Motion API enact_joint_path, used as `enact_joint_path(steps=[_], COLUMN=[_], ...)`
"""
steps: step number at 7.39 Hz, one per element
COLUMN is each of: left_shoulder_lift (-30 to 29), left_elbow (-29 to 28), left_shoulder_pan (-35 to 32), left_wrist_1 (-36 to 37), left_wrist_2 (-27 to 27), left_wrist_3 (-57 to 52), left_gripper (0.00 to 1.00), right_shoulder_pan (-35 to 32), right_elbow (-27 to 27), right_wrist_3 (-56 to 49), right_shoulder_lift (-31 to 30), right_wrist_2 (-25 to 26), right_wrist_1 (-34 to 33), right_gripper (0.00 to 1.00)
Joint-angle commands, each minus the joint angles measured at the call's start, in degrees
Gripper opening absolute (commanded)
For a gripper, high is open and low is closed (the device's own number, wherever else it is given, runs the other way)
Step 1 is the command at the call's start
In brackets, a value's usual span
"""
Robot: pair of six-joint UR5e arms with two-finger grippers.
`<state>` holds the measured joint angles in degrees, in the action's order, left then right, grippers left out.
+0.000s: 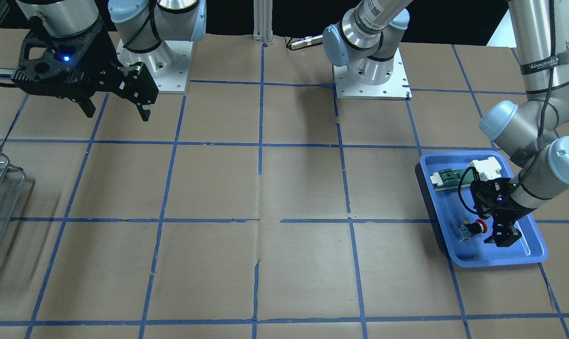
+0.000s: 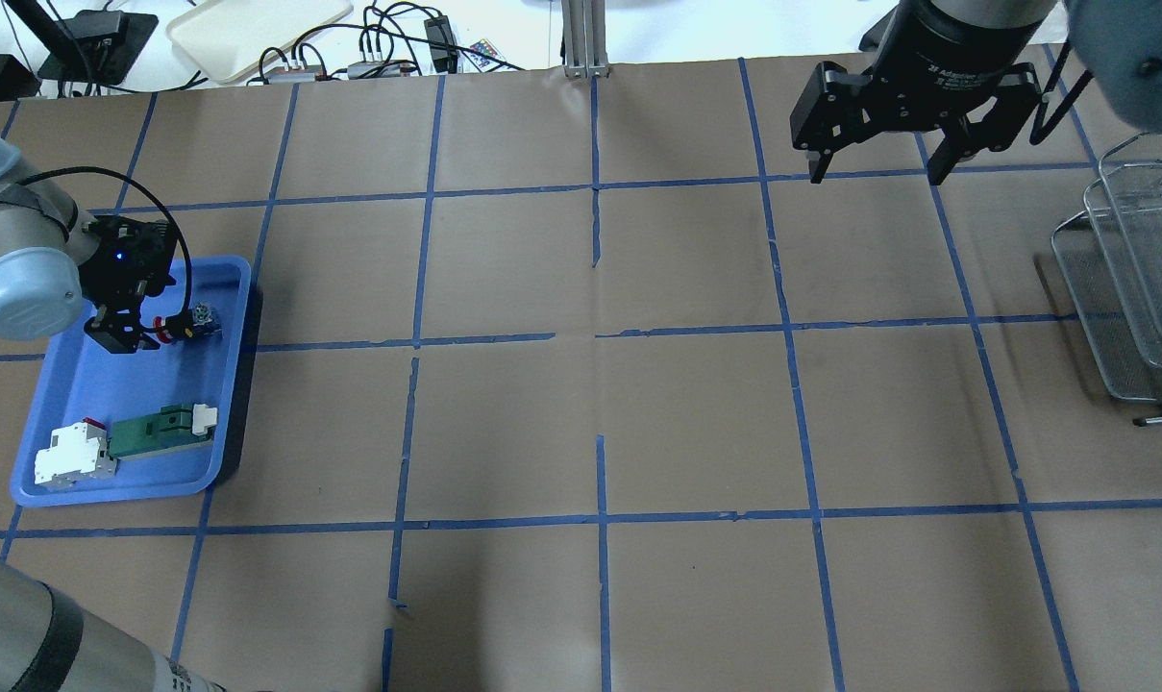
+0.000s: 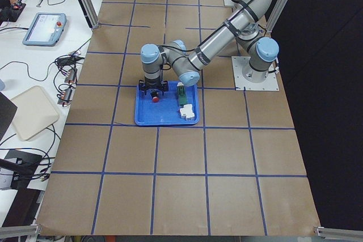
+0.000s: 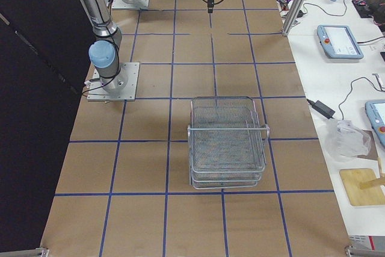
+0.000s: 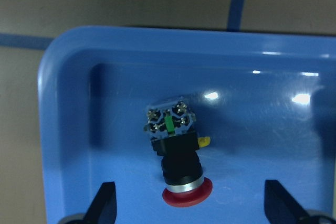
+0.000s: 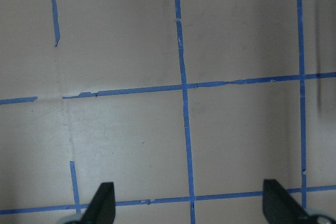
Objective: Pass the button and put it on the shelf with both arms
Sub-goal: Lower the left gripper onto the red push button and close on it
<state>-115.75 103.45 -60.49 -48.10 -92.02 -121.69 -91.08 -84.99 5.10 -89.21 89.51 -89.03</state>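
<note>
Left gripper point(image 5: 190, 209) is spread wide and empty, lowered into the blue tray point(image 5: 68, 103) at the table's 9 o'clock in the overhead view. The button point(image 5: 176, 150) lies on its side on the tray floor. In the wrist view its bluish block point(image 5: 169, 121) points to 12 o'clock and its red cap point(image 5: 187, 198) to 6 o'clock. The cap sits between the two fingers point(image 5: 105, 203), nearer the 9 o'clock one, and neither is seen touching it.

The step in hand is judged to be the first grasp. For a firm hold, the gripper is best moved a little toward 12 o'clock, so that the black collar point(image 5: 180, 163) is pinched rather than the rounded cap, which is likely to slip. Centring should be corrected first, or the button may be pushed sideways as the jaws close. The block end should be left exposed for the handover.

Right gripper point(image 2: 876, 173) hangs spread and empty above the table point(image 2: 696, 423) near 1 o'clock. The shelf point(image 4: 228, 127) stands at 3 o'clock, well apart from the tray.
</note>
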Motion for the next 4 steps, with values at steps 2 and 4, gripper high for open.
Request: enact_joint_path(steps=[2,4], left_shoulder_lift=[-2.4,-2.2], left_elbow=[0.3,2.4], left_shoulder_pan=[0.0,1.1], left_wrist_1=[1.5,5.1], left_wrist_2=[-1.0,-0.9], left_wrist_3=[0.9,1.5], left_gripper=[1.00,0.17], right_shoulder_pan=[0.0,0.1], right_elbow=[0.0,0.0], right_wrist_3=[0.0,0.0], right_shoulder_lift=[0.0,0.0], right_wrist_2=[0.1,0.1], right_wrist_1=[0.0,0.0], right_gripper=[1.00,1.00])
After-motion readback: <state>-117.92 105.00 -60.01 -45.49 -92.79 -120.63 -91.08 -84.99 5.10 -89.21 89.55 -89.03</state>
